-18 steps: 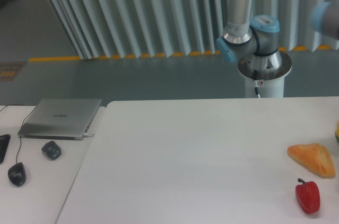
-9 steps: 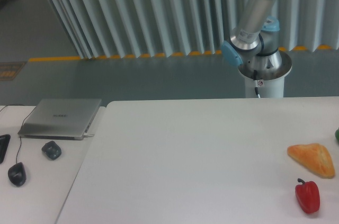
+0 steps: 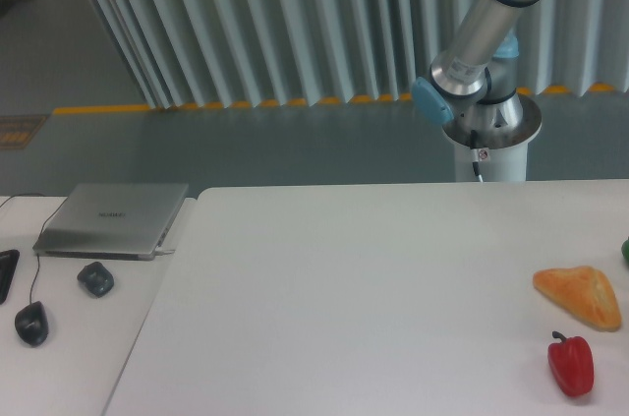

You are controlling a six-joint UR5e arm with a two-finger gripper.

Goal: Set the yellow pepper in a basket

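Note:
The yellow pepper does not show in the camera view. No basket is in view either. Of the robot I see only the base [image 3: 488, 126] behind the white table [image 3: 344, 288] and the grey link with blue joints [image 3: 491, 13] leaning up to the top right. The gripper is outside the frame.
A red pepper [image 3: 571, 364] stands at the table's front right. An orange-yellow triangular pastry [image 3: 580, 295] lies just behind it. A dark green sliver [image 3: 625, 251] shows at the right edge. On the left side table lie a closed laptop [image 3: 113, 218] and a mouse [image 3: 30, 323].
The arm's upright link has tilted over to the right. A yellow sliver at the right edge one second ago is gone, and a dark green one shows there.

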